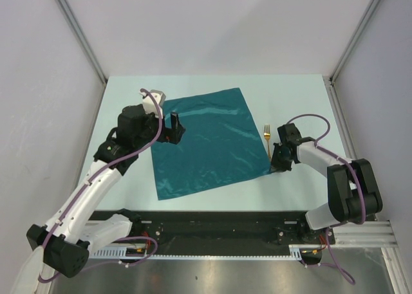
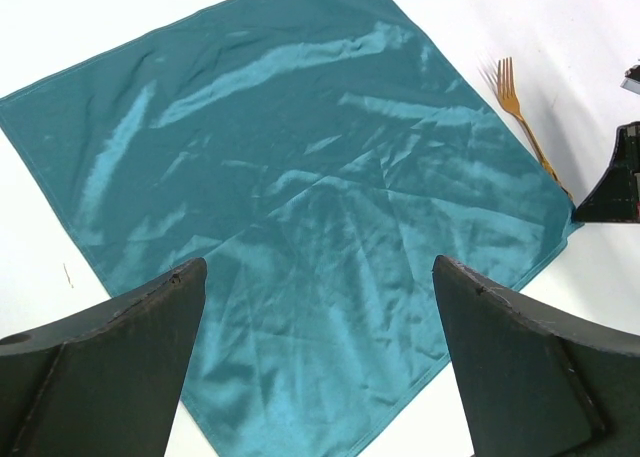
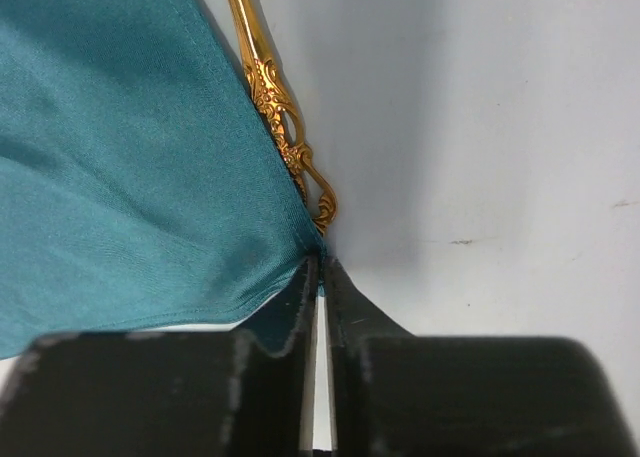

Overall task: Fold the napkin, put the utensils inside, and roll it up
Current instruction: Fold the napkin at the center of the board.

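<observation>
White arms (image 1: 90, 191), black joints (image 1: 351, 191), purple cables (image 1: 308, 116)

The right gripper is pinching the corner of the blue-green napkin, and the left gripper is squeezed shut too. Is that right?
Not quite. The left gripper is wide open, not shut: the left wrist view shows its fingers far apart above the napkin. The right gripper is pinching the napkin's corner, as you said.

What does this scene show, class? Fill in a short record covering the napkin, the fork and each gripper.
napkin: spread flat and unfolded on the table
fork: beside the napkin's right edge, tines pointing away from the arms
left gripper: open, above the napkin's left part
right gripper: shut on the napkin's near right corner
</observation>
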